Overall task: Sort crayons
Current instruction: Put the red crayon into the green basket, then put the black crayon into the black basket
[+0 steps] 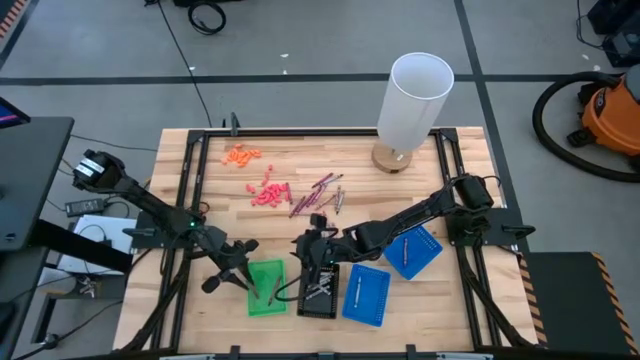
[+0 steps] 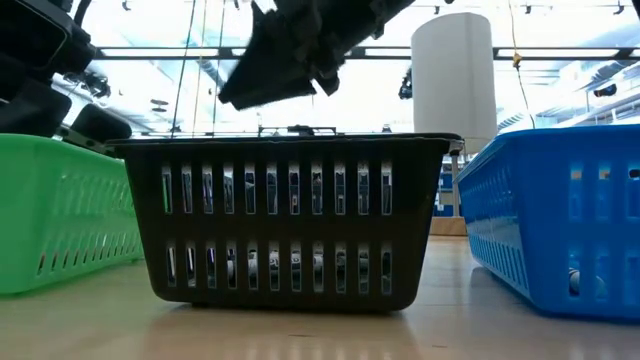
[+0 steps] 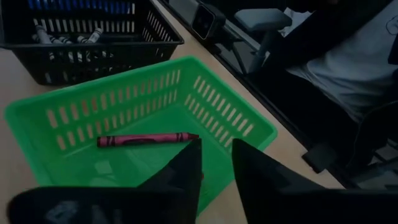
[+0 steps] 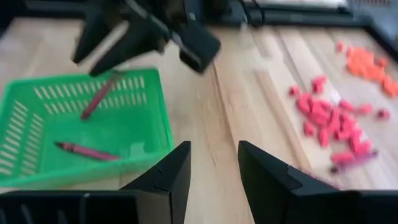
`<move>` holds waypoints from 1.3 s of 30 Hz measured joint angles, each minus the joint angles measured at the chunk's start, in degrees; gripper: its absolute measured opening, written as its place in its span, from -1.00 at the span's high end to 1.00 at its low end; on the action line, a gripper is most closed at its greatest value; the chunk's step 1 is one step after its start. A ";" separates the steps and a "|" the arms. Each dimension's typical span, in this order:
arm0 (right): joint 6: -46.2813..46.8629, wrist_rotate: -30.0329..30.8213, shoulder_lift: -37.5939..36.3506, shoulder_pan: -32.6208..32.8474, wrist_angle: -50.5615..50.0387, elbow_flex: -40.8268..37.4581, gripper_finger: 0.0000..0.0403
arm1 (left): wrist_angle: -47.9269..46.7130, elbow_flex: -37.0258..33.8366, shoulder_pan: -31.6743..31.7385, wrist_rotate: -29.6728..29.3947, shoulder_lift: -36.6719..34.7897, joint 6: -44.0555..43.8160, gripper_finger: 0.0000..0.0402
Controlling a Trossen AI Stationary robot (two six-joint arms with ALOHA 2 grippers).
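My left gripper point(image 3: 216, 155) is open over the green tray point(image 3: 124, 106), which stands at the table's near left. A dark red crayon point(image 3: 146, 139) lies in that tray right at a fingertip. The right wrist view shows it as a slanted crayon point(image 4: 99, 94) under the left gripper point(image 4: 121, 46), with a second dark red crayon point(image 4: 87, 151) flat on the tray floor. My right gripper point(image 4: 214, 168) is open and holds nothing, above the far end of the black tray point(image 2: 290, 220), which holds grey crayons point(image 3: 65, 38). Loose crayons point(image 1: 320, 195) lie mid-table. My left gripper's fingers stand apart and slant down over the green tray. One end of the dark red crayon point(image 3: 189, 135) lies right at a fingertip point(image 3: 194, 152); I cannot tell whether they touch.
Two blue trays point(image 1: 367, 296) point(image 1: 412, 250) stand right of the black one. Coral-pink bits point(image 1: 268, 193) and orange bits point(image 1: 241, 154) lie at the far left, with a white cylinder point(image 1: 415, 100) at the far edge. A seated person point(image 3: 348, 56) is beyond the table's near edge.
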 joint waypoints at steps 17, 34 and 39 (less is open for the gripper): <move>33.78 6.18 0.04 -8.55 -35.40 -0.91 0.30 | 3.96 -0.02 0.00 -2.61 0.00 -0.03 0.32; 37.29 4.18 0.07 -17.34 -29.62 -10.40 0.29 | 3.67 -0.02 0.00 -5.09 0.00 -0.03 0.32; 35.99 3.32 0.07 -17.34 -29.42 -10.38 0.29 | 3.15 -0.02 0.00 -5.30 0.00 0.06 0.32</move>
